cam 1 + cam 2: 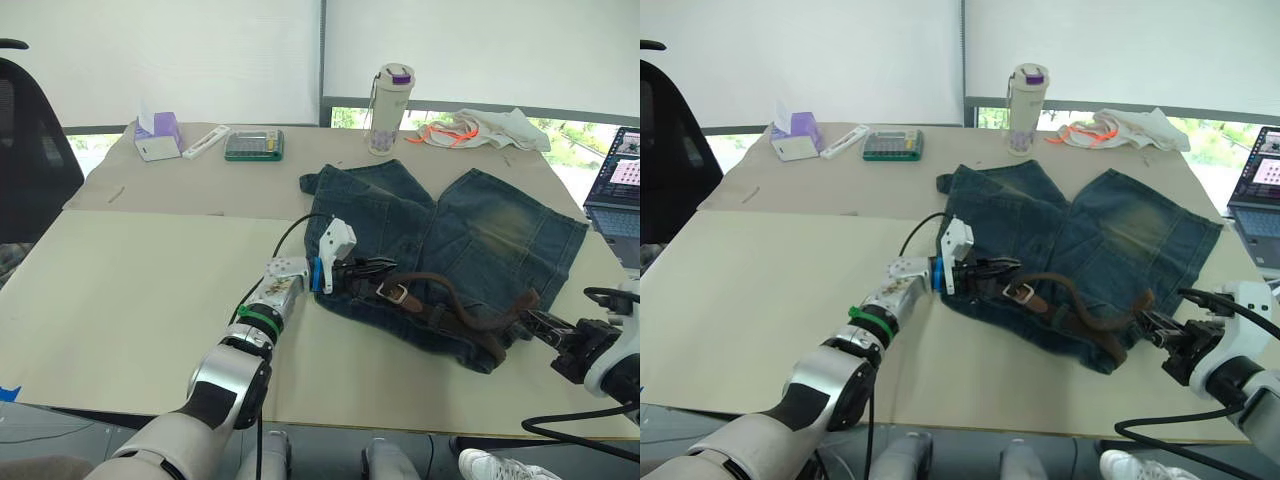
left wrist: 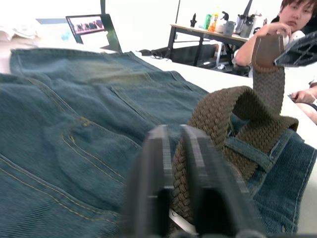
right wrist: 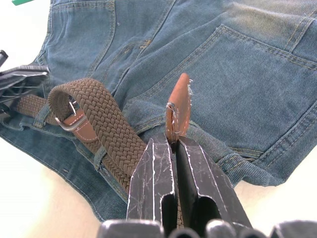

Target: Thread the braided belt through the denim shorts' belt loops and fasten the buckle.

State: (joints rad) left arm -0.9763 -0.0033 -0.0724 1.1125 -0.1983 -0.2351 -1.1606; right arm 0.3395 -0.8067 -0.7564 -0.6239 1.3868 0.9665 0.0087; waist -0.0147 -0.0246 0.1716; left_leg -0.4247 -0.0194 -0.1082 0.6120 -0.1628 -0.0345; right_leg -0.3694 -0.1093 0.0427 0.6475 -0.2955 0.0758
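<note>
The denim shorts (image 1: 470,240) lie flat on the table, waistband toward me. The braided belt (image 1: 455,300) runs along the waistband, arches up, then dips toward the right. Its silver buckle (image 1: 398,292) rests on the waistband's left part. Belt loops (image 3: 99,157) (image 2: 247,151) cross over the braid. My left gripper (image 1: 385,267) lies at the waistband by the buckle, fingers (image 2: 158,168) pressed close with braid in the slit between them. At the right, my right gripper (image 3: 171,141) is shut on the belt's brown leather tip (image 3: 177,106), which it holds upright beside the shorts' right edge.
At the table's far side stand a bottle (image 1: 390,95), a white cloth with orange cord (image 1: 480,128), a calculator (image 1: 254,145) and a tissue box (image 1: 158,135). A laptop (image 1: 615,190) sits at the right, a black chair (image 1: 25,150) at the left. A person (image 2: 292,20) sits beyond.
</note>
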